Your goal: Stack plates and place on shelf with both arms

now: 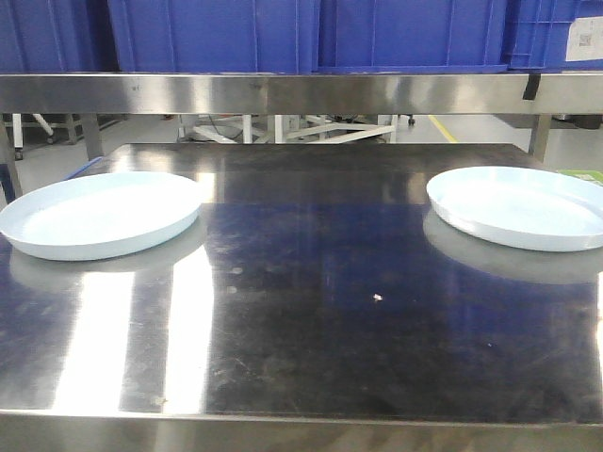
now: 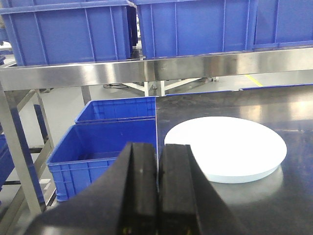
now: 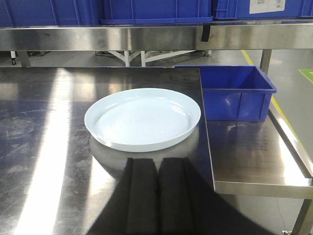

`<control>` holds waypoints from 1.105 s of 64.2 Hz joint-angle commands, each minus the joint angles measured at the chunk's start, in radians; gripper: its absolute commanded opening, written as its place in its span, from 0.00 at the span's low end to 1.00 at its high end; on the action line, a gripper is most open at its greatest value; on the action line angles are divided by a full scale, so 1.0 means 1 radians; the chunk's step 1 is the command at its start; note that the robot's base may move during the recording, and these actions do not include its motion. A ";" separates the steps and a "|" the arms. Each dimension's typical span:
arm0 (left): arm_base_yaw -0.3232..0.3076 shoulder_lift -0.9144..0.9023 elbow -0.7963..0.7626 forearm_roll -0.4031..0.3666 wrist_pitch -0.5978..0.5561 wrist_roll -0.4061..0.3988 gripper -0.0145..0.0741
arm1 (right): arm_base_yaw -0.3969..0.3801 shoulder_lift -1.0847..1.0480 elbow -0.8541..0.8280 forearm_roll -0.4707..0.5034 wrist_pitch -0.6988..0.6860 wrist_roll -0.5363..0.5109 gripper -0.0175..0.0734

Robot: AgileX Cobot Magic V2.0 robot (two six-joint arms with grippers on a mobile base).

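both plates lie flat on the tabletop [image 1: 311, 311], well apart. the left plate [image 2: 225, 147] sits ahead and to the right of the left tool [image 2: 157, 152]; the right plate [image 3: 143, 117] sits just ahead of the right tool [image 3: 156, 164]. each tool has its fingers together and holds nothing. we judge the plates stiff, glossy, slippery and breakable: take hold at the low upturned rim. the shelf [image 1: 283, 94] stands beyond both tools. its blue crates [image 1: 217, 33] are cut off at the top, and glare hides the left plate's rim in the left wrist view.
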 commanded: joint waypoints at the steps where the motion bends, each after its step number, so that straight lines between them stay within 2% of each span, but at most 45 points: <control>1: -0.003 -0.019 0.002 -0.001 -0.081 -0.004 0.26 | -0.005 -0.019 -0.001 -0.005 -0.089 -0.005 0.25; 24: -0.003 -0.019 -0.018 -0.013 -0.127 -0.007 0.26 | -0.005 -0.019 -0.001 -0.005 -0.089 -0.005 0.25; 33: -0.003 -0.009 -0.077 -0.021 -0.122 -0.007 0.26 | -0.005 -0.019 -0.001 -0.005 -0.089 -0.005 0.25; 40: -0.003 0.027 -0.151 -0.021 -0.074 -0.007 0.26 | -0.005 -0.019 -0.001 -0.005 -0.089 -0.005 0.25; 48: -0.003 0.103 -0.237 -0.021 -0.022 -0.007 0.26 | -0.005 -0.019 -0.001 -0.005 -0.089 -0.005 0.25; 71: -0.003 0.455 -0.425 -0.023 -0.022 -0.007 0.26 | -0.005 -0.019 -0.001 -0.005 -0.089 -0.005 0.25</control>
